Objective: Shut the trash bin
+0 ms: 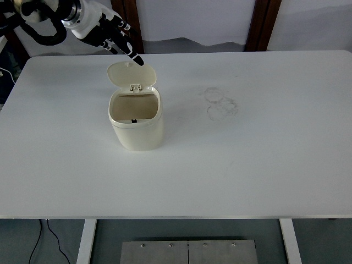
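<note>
**Lid not yet closed: hand poised behind the flap**

Step in hand: the approach to the lid. The trash bin (pixel 136 124) is seen standing upright on the white table (pixel 264 154), left of centre, mouth open and interior exposed. Its lid (pixel 131 72) is tipped back on the hinge at the far rim, standing near upright, inner face turned toward the camera.

Left hand (pixel 105 34): brought in from the upper left, above and behind the bin. The fingers are extended and loosely spread; nothing is held. One fingertip (pixel 138 60) is placed at the top edge of the lid. Contact cannot be confirmed from this view; it is either touching or just short of it.

Right hand: not seen anywhere in the picture.

Next move, as judged: the lid's top edge would need to be pushed forward and down, toward the near side, so that the flap swings over the opening and seats on the rim. A light push is probably called for, since the bin looks light and could be slid or tipped.

Faint ring marks (pixel 220 103) are noted on the table to the right of the bin, well apart from it.
</note>
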Controlling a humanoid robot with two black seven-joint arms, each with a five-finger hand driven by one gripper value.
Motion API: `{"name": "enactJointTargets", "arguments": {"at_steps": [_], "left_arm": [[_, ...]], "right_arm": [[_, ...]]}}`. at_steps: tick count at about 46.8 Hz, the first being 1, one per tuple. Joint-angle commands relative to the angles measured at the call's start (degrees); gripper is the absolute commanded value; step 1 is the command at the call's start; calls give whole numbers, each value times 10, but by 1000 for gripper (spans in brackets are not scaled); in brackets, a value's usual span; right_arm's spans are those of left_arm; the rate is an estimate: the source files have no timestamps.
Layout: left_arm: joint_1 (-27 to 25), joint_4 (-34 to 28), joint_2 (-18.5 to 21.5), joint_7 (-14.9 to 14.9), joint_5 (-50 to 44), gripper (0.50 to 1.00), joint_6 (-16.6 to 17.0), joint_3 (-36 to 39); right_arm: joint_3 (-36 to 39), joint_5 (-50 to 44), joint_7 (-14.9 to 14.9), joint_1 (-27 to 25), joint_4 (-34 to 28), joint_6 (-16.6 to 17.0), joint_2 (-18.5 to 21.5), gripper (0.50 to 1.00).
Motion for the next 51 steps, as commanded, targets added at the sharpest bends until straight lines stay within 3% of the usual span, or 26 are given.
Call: {"name": "enactJointTargets", "arguments": {"at_steps": [1, 24, 38, 51], "left_arm": [[-12, -1, -2, 0, 0, 1000, -1, 4], [-48, -1, -23, 0, 0, 1000, -50, 29], [-45, -1, -25, 0, -6, 1000, -50, 29], [-44, -2, -13, 0, -92, 1000, -47, 28]], "right_arm": [[0, 0, -4, 0, 0, 0, 0, 995], [0, 0, -7, 0, 0, 0, 0, 995], [0, 0, -8, 3, 0, 0, 0, 995], [0, 0, -8, 4, 0, 0, 0, 995]]}}
